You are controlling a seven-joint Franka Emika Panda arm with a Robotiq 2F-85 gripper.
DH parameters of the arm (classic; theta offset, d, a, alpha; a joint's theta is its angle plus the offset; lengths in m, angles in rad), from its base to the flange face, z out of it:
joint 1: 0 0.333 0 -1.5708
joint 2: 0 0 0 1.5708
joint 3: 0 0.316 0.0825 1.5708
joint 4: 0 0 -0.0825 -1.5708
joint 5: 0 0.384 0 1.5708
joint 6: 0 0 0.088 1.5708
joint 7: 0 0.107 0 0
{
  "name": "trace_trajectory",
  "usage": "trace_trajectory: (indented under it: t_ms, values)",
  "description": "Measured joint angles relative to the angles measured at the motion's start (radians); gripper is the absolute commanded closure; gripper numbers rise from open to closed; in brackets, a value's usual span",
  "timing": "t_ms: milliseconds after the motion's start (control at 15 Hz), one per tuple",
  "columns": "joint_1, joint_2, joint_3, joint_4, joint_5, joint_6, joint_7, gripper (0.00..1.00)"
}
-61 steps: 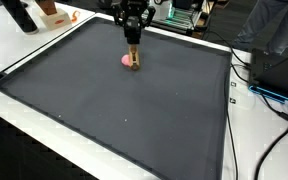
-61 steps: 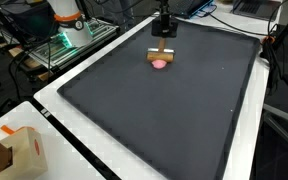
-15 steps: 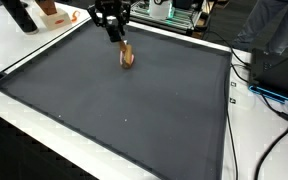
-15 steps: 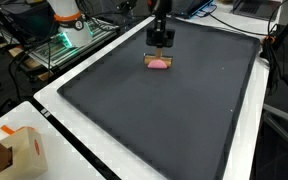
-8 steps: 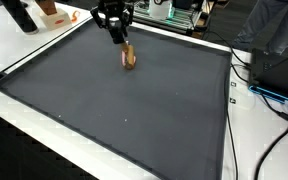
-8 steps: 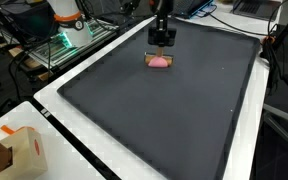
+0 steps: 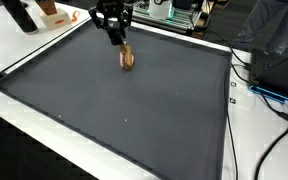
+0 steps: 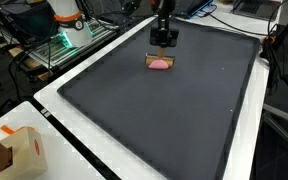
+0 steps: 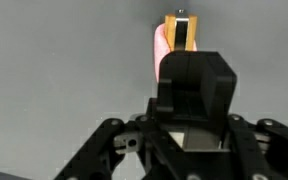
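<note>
A large dark grey rectangular mat [image 7: 144, 110] covers most of a white table [image 7: 24, 50], and everything of note sits toward the mat's far edge in both exterior views. Over that far part of the mat hangs the black Robotiq gripper [image 7: 121, 40], pointing down at the mat. Right beneath its tip a small tan wooden roller presses on a smaller rounded pink piece [image 8: 160, 63] on the mat. In an exterior view the gripper [image 8: 164, 42] stands just above the roller [image 8: 161, 54], and the pink piece shows on the side of the roller toward the mat's near edge. The tip holds the roller by its handle. In the wrist view the gripper [image 9: 194, 60] fills the lower middle as one black mass with its fingers apart, holding the roller's handle between them. Just beyond the fingertips in that view lies the orange-tan roller [image 9: 182, 32] with the pink piece [image 9: 160, 50] showing from under its left side. Off the mat, past its near corner, a small brown cardboard box [image 8: 14, 150] stands on the table.
</note>
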Motion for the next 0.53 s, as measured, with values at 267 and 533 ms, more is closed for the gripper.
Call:
trace_trajectory:
  t_ms: [267,533]
  values:
    - [0.0,-0.001,0.001,-0.01,0.009,0.044,0.0,0.76]
    - [-0.004,-0.001,0.003,-0.021,0.074,0.089,-0.037,0.76]
